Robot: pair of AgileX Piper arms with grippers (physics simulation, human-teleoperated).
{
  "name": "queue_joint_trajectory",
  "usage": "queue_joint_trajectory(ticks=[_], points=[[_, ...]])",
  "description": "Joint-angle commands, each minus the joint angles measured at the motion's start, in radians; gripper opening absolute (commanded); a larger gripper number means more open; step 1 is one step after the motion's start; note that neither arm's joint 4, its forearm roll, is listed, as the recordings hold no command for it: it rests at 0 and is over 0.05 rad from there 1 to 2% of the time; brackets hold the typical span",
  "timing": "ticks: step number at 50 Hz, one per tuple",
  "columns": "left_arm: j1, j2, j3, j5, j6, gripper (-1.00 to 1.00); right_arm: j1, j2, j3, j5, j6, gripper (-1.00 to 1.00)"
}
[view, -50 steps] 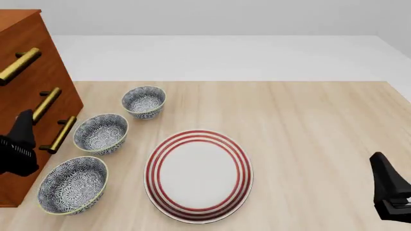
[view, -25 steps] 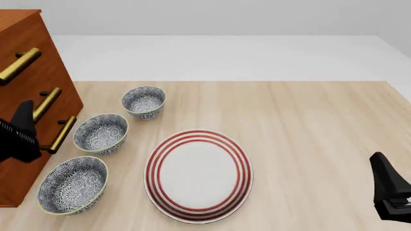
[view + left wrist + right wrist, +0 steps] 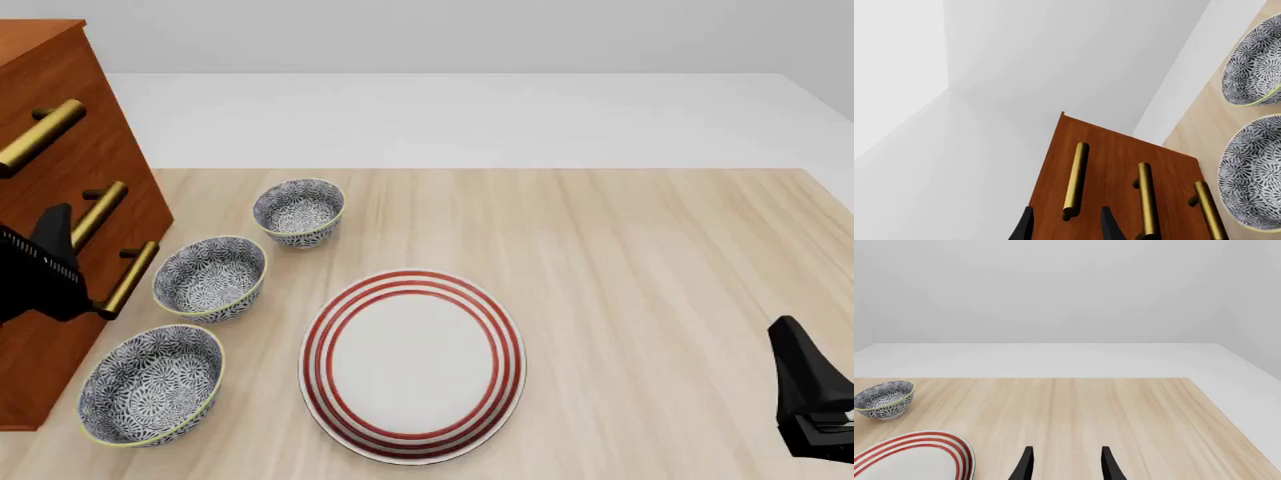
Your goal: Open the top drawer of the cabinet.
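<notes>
Front view: the pale, grained wooden table (image 3: 641,260) is being shown with the tall reddish-brown wooden cabinet (image 3: 54,110) standing at its left edge, three brass bar handles being counted on its face. The top drawer (image 3: 60,75), uppermost with the highest brass handle (image 3: 40,135), is being seen flush with the two below. One round white plate (image 3: 414,362) ringed in red is being displayed at centre. Three blue-patterned ceramic bowls (image 3: 210,277) are being lined up beside the cabinet. The black left gripper (image 3: 1066,226) is being held parted, its fingers straddling the top handle's end without touching. The black right gripper (image 3: 1066,465) is being kept parted and empty over bare wood.
</notes>
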Motion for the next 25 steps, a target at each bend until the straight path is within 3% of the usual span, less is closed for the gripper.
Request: queue_joint_trajectory(ticks=[1, 25], points=[[0.012, 0.03, -0.011, -0.007, 0.007, 1.0, 0.0, 0.0, 0.0, 0.0, 0.0, 1.0], [0.038, 0.064, -0.031, -0.013, 0.031, 1.0, 0.0, 0.0, 0.0, 0.0, 0.0, 1.0]])
